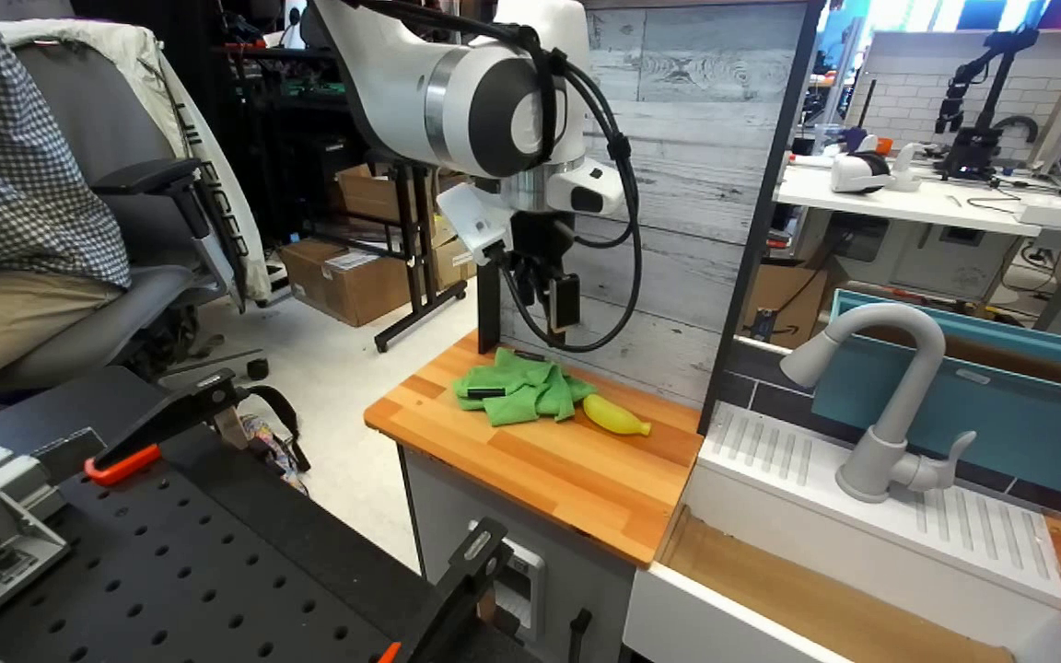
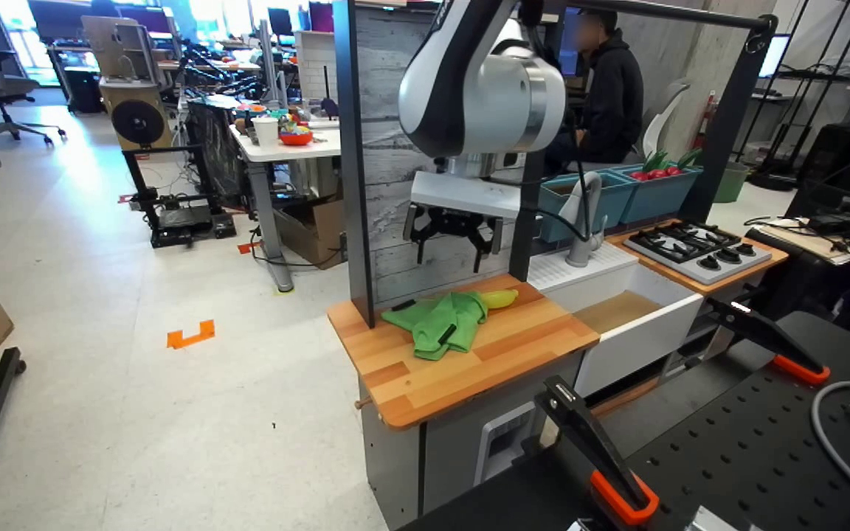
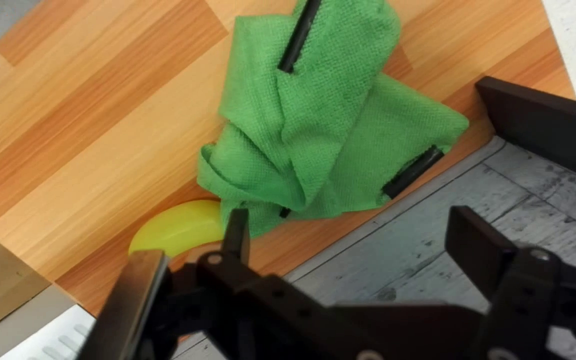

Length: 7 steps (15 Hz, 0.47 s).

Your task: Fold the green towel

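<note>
"Wrist view shows your jaws plainly: they are wide apart. Your black two-fingered gripper has one finger on each side, and the green cloth towel shows up ahead of them."

"And how does your towel lie?"

"It is on the striped brown wooden counter top, all bunched up. A long flap goes over the rest, and on the left of your wrist view an edge curls into a little loop."

"You can see three short black strips on it too. One is on the big flap. One is at a corner, close to the grey wood-plank wall. Only a bit of the last one peeks out by a fold."

"What lies by your towel?"

"A smooth, curved yellow banana shape. Its end meets the towel's edge, but you cannot tell if it goes under the cloth."

"And how high is your gripper?"

"Look at an exterior view: it hangs from the white and black robot arm, fingers down, well above the towel."

"Your counter top has neighbours, too. Next to it, in both exterior views, is a white box-shaped sink with a bent grey tap. Blue-green boxes are behind the tap. A flat grey and black stove is on the far side of the sink. Your black table full of round holes has black clamps with orange handles at its edge."
</note>
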### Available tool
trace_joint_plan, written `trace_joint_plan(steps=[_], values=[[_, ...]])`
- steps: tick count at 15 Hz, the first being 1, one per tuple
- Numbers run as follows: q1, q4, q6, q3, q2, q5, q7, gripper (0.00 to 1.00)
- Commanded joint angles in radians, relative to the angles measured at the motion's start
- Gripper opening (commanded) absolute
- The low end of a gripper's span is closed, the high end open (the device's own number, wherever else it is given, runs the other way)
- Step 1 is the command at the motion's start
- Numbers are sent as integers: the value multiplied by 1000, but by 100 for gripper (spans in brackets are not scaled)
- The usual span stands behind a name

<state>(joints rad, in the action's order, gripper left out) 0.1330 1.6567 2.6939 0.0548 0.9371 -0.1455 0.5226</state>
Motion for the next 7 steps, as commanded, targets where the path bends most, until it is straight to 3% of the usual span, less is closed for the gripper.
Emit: trace_joint_plan(steps=[1,2,7], values=[[-50,172,54,-41,-123,-52,-93,100],[-10,74,25,-3,-48,-35,-49,100],[-9,85,25,-1,-53,-34,-53,100]])
